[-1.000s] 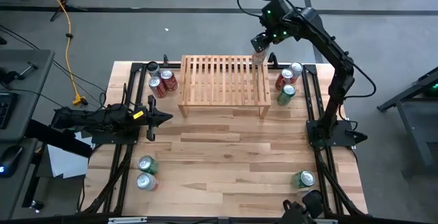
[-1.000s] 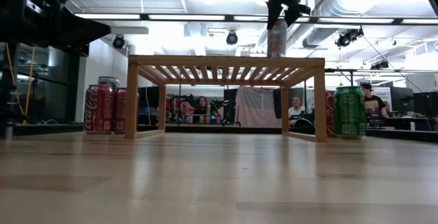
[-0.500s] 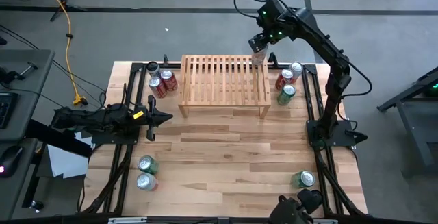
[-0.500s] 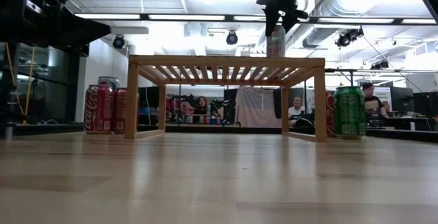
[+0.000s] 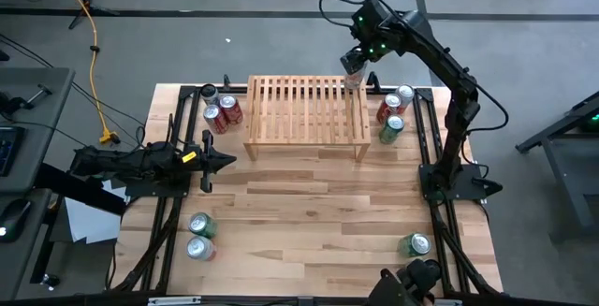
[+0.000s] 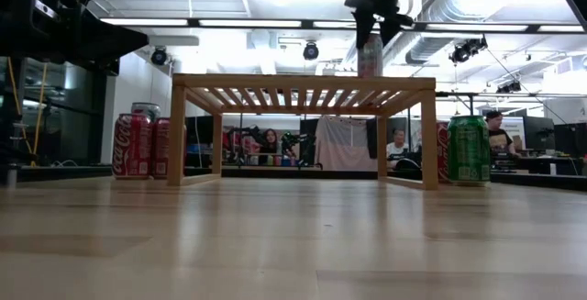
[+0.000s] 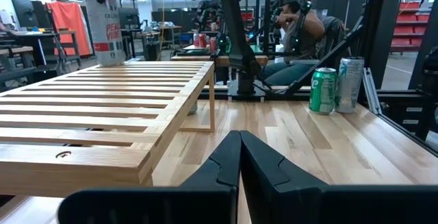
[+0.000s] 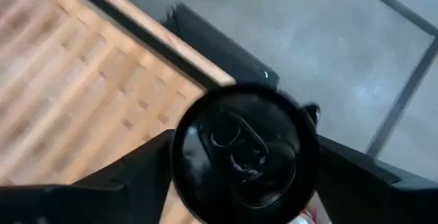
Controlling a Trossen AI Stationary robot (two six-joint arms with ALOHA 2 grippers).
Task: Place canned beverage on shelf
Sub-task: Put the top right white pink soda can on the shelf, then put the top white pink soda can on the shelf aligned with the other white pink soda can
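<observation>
1. You are in a robotics lab: exposed silver ceiling ducts [image 6: 477, 6] and strip lights overhead.
2. You see seated people at cluttered workbenches [image 7: 298, 25] behind the light-wood table [image 5: 309, 212].
3. A yellow cable [image 5: 94, 53] crosses the grey concrete floor.

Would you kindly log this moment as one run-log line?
right pincer: over can | can: standing on shelf back right corner | left pincer: shut, waiting left of table

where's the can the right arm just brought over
The can stands upright on the shelf at its far right corner, directly under the right end effector.
</observation>
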